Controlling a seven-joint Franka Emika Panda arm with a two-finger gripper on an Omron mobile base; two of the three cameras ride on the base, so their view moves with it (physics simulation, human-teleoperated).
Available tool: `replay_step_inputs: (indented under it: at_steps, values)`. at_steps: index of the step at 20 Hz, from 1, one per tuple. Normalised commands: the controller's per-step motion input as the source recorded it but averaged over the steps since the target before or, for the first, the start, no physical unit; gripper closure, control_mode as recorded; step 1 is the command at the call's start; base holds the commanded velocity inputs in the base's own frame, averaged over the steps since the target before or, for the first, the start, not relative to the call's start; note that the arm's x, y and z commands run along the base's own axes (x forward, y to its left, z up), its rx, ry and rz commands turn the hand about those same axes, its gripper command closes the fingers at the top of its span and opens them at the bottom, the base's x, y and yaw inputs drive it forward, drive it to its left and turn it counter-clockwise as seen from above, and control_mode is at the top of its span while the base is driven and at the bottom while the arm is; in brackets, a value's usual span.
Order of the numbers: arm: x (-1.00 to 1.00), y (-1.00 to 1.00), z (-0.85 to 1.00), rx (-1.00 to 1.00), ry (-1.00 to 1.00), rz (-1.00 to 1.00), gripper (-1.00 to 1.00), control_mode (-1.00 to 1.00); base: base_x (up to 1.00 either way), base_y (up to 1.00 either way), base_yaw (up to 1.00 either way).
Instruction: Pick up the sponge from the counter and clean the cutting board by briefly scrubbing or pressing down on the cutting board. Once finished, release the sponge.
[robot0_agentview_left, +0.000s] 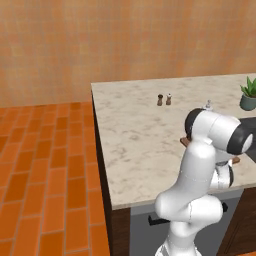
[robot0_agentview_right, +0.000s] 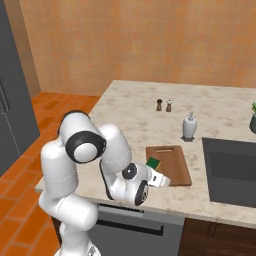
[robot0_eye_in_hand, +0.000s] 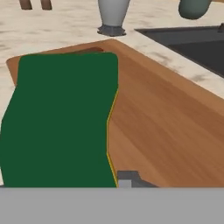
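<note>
The green-topped sponge (robot0_agentview_right: 153, 162) rests on the left end of the reddish-brown cutting board (robot0_agentview_right: 172, 167), which lies on the beige marble counter (robot0_agentview_right: 130, 120). My gripper (robot0_agentview_right: 156, 171) reaches in low from the counter's front edge and is shut on the sponge. In the hand view the sponge (robot0_eye_in_hand: 61, 122) looms large at the left, a thin yellow edge along its right side, with one fingertip (robot0_eye_in_hand: 127, 178) pressed against it and the other hidden behind it. The board (robot0_eye_in_hand: 166, 127) spreads to the right. A sliver of the board (robot0_agentview_left: 184, 142) peeks out behind my arm.
A white soap dispenser (robot0_agentview_right: 189, 126) stands just beyond the board. Two small shakers (robot0_agentview_right: 164, 105) sit further back. A dark sink (robot0_agentview_right: 230, 170) lies right of the board, and a potted plant (robot0_agentview_left: 248, 94) stands at the far right.
</note>
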Motion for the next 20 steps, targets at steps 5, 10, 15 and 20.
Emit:
replay_step_inputs:
  at_steps: [5,10,15,20]
  values:
    - [-1.0,-0.37,-0.05,0.0,0.6,0.0,1.0,-1.0,0.0,0.0,0.0]
    - [-0.97,-0.35,-0.19,0.0,0.67,0.0,1.0,-1.0,0.0,0.0,0.0]
    - [-0.91,-0.54,-0.18,0.0,0.7,0.0,1.0,-1.0,0.0,0.0,0.0]
    - [-0.76,-0.09,0.78,0.01,-0.09,0.04,1.0,-1.0,0.0,0.0,0.0]
